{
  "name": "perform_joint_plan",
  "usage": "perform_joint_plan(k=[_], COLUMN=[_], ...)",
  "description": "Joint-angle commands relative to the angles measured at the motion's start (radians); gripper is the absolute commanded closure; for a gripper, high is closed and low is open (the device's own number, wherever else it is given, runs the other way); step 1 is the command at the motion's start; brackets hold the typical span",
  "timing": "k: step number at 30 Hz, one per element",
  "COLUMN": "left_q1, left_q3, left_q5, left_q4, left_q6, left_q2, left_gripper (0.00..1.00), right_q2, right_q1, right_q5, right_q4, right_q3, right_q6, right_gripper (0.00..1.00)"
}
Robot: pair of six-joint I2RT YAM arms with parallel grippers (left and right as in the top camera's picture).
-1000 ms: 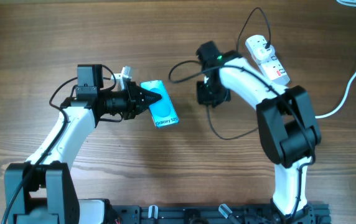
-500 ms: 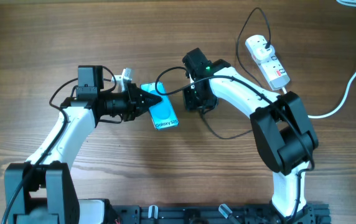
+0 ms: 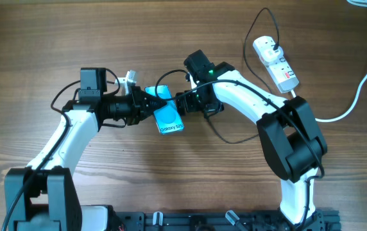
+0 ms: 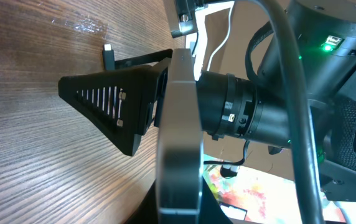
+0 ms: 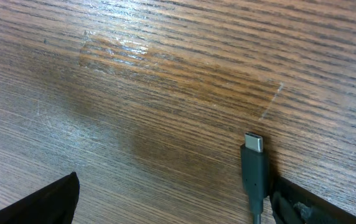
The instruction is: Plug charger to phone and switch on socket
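The phone (image 3: 169, 117), cyan-screened, is held tilted above the table's middle, and my left gripper (image 3: 151, 101) is shut on its left edge. In the left wrist view the phone (image 4: 178, 124) shows edge-on between the jaws. My right gripper (image 3: 182, 102) stands open just right of the phone's top end. The charger's dark connector (image 5: 254, 168) lies flat on the wood beside one right finger (image 5: 302, 208), held by nothing. The connector (image 4: 108, 56) also shows past a black right finger (image 4: 116, 109). The black cable (image 3: 251, 32) loops back to the white plug (image 3: 265, 46) in the socket (image 3: 278, 65).
The socket's thick white lead (image 3: 365, 74) runs off the table's right edge. A loop of black cable (image 3: 225, 138) lies under my right arm. Bare wood surrounds both arms at the front.
My right gripper has moved left up to the phone and opened, letting go of the charger's connector, which now lies on the table. The left gripper and phone stayed put.
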Motion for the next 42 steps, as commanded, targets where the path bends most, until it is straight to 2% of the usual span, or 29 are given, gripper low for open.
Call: perform_joint_plan(k=[1, 5, 13, 14, 16, 18, 22, 24, 28, 32, 37, 42], left_q1=[0.005, 0.005, 0.028, 0.032, 0.044, 0.049, 0.050, 0.050, 0.050, 0.050, 0.050, 0.050], left_q3=[0.011, 0.011, 0.011, 0.011, 0.011, 0.011, 0.011, 0.011, 0.011, 0.011, 0.011, 0.011], left_q5=[0.039, 0.039, 0.055, 0.058, 0.058, 0.060, 0.065, 0.065, 0.065, 0.065, 0.065, 0.065], left_q4=[0.000, 0.000, 0.000, 0.000, 0.000, 0.000, 0.000, 0.000, 0.000, 0.000, 0.000, 0.000], left_q6=[-0.003, -0.003, -0.002, -0.002, -0.003, -0.003, -0.002, -0.002, -0.002, -0.003, -0.003, -0.003], left_q2=[-0.004, -0.004, -0.004, -0.004, -0.004, -0.004, -0.004, -0.004, -0.004, -0.004, -0.004, -0.004], left_gripper=[0.96, 0.96, 0.96, 0.96, 0.96, 0.96, 0.96, 0.96, 0.96, 0.96, 0.96, 0.96], right_q2=[0.140, 0.140, 0.140, 0.140, 0.140, 0.140, 0.140, 0.140, 0.140, 0.140, 0.140, 0.140], right_q1=[-0.014, -0.014, -0.014, -0.014, -0.014, -0.014, -0.014, -0.014, -0.014, -0.014, -0.014, -0.014], right_q5=[0.084, 0.103, 0.103, 0.103, 0.107, 0.106, 0.106, 0.106, 0.106, 0.106, 0.107, 0.107], right_q4=[-0.022, -0.031, -0.099, -0.099, -0.080, -0.049, 0.023, 0.060, 0.085, 0.084, 0.055, 0.046], right_q3=[-0.095, -0.096, -0.097, -0.097, -0.107, -0.124, -0.161, -0.167, -0.167, -0.167, -0.167, -0.167], right_q6=[0.002, 0.002, 0.002, 0.002, 0.002, 0.002, 0.003, 0.003, 0.003, 0.002, 0.002, 0.002], right_gripper=[0.03, 0.31, 0.31, 0.35, 0.48, 0.52, 0.51, 0.45, 0.46, 0.60, 0.62, 0.76])
